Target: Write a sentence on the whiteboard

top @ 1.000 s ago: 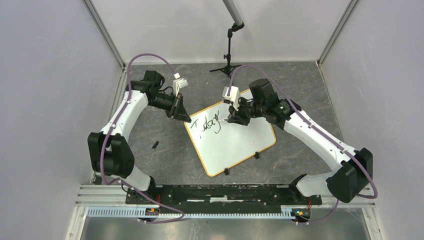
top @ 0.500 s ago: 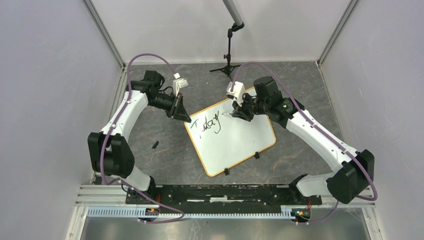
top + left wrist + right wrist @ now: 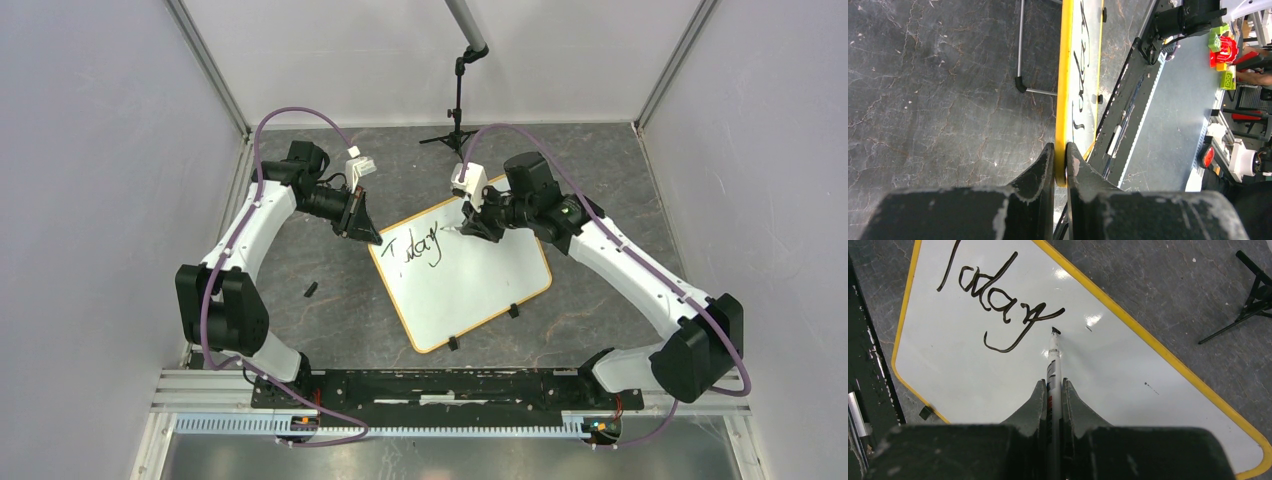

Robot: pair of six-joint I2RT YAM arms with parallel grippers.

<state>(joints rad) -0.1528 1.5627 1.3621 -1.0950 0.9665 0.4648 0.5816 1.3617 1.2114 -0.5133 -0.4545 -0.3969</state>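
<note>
The whiteboard (image 3: 470,285) with a yellow rim lies tilted on the dark floor. The word "Today" (image 3: 422,247) is written on it in black; it also shows in the right wrist view (image 3: 998,307). My left gripper (image 3: 371,238) is shut on the board's far-left rim, seen edge-on in the left wrist view (image 3: 1061,155). My right gripper (image 3: 470,229) is shut on a white marker (image 3: 1054,365); in the right wrist view (image 3: 1053,387) the black tip (image 3: 1055,331) sits just right of the "y" tail, at or just above the surface.
Two black clip feet (image 3: 513,311) sit on the board's near edge. A small black piece (image 3: 311,290) lies on the floor left of the board. A black stand (image 3: 457,110) rises at the back. The black base rail (image 3: 430,385) runs along the near edge.
My right gripper has moved slightly back from the end of "Today" to the spot just right of the word. The left arm and the board have not moved.
</note>
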